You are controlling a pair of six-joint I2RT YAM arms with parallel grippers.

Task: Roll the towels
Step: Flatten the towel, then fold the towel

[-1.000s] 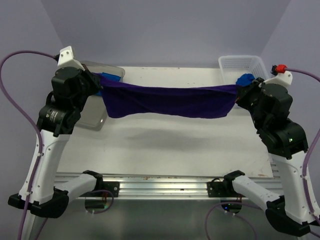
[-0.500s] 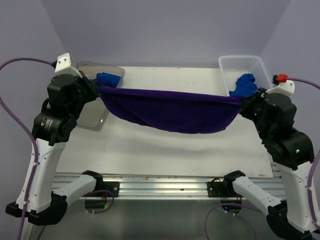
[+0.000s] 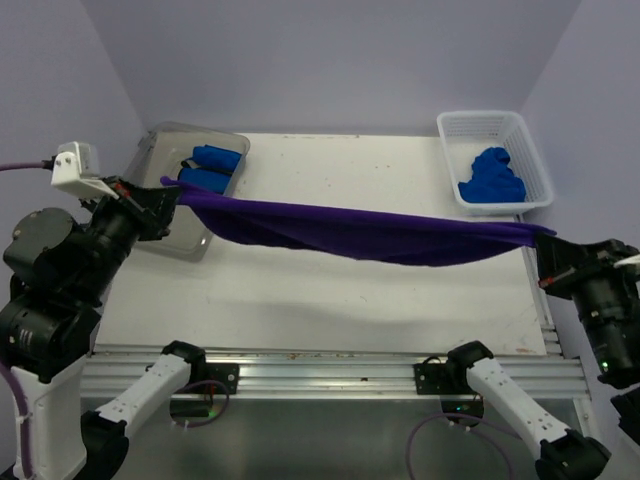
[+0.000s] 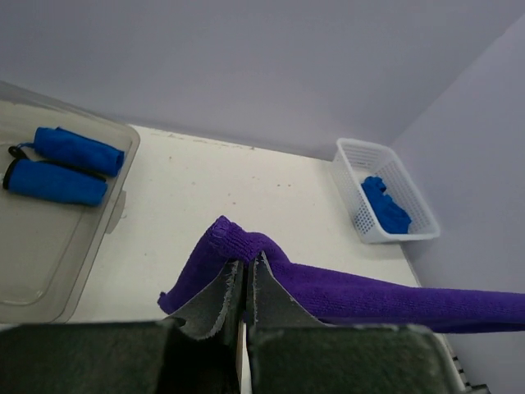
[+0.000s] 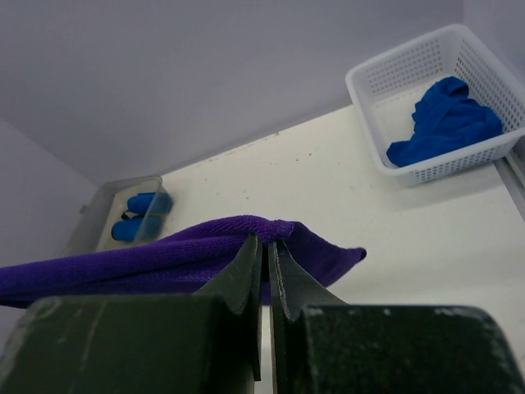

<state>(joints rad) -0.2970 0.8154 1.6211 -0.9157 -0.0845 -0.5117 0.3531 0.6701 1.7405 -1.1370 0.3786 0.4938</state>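
Towel [image 3: 370, 235] hung clear of the bench [image 3: 300, 290], long axis running left to right between the arms (sagging a little mid-span), one end clamped in the left jaws, the other in the right jaws, neither arm nearer its middle.

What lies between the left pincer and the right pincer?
Only the purple towel, stretched in the air above the table, one end clamped in the left pincer, the other in the right pincer. The top external view shows this.
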